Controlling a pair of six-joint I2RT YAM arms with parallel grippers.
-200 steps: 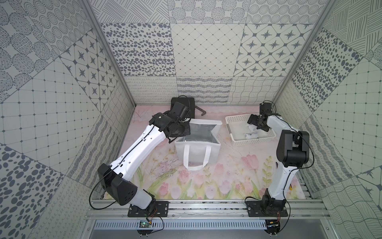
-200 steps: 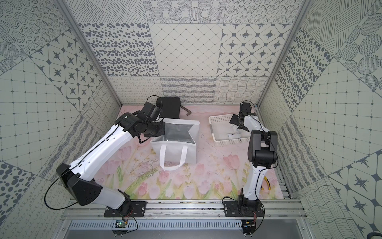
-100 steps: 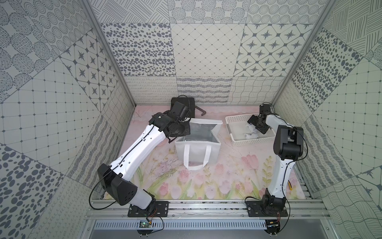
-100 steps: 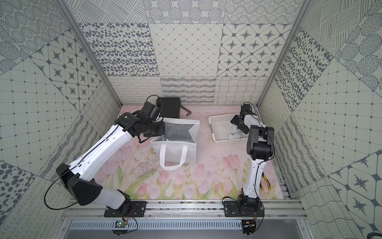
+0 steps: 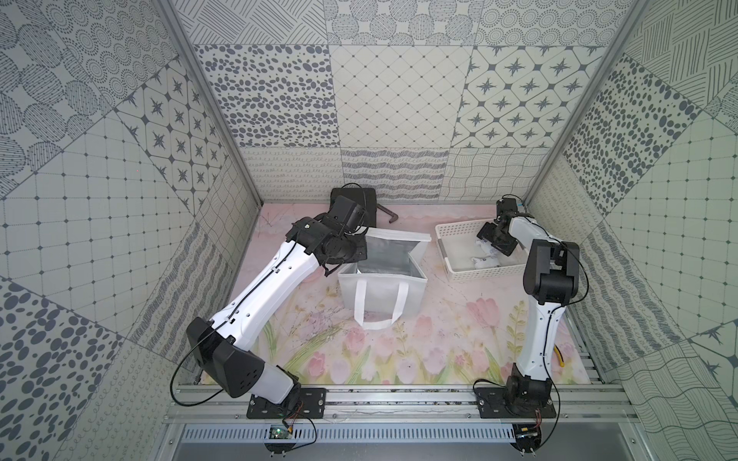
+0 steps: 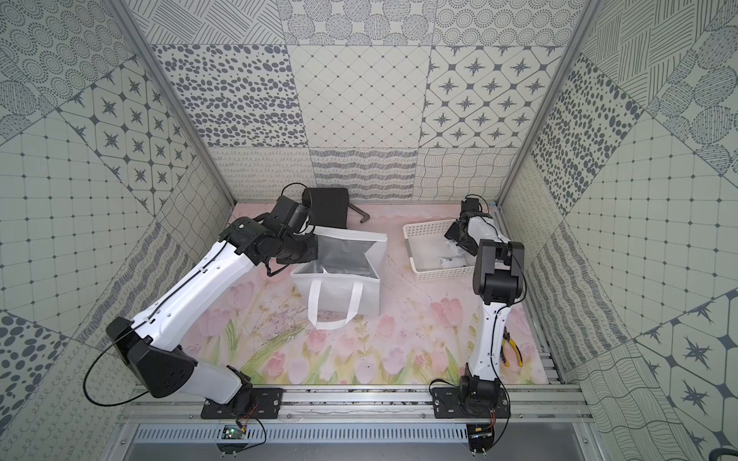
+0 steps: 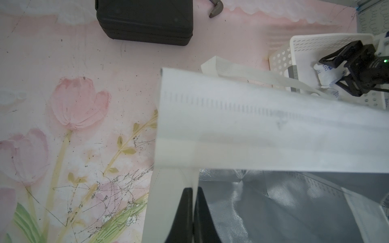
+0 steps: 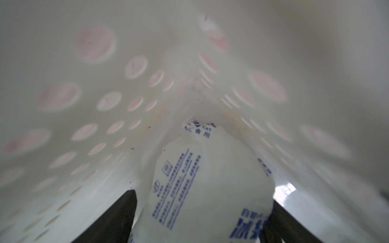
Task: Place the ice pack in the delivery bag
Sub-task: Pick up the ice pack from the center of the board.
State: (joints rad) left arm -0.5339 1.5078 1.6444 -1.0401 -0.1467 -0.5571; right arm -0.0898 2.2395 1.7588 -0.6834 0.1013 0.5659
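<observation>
The left gripper (image 7: 193, 190) has its jaws pressed together, pinching the delivery bag (image 5: 379, 295) wall. The right gripper (image 8: 203, 196) has its jaws spread wide around the ice pack (image 8: 210, 168), which lies in the white basket (image 5: 453, 233) beside the bag

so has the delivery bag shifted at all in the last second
No. The delivery bag sits in the same spot between the black case and the white basket, the left gripper still pinching its rim.
</observation>
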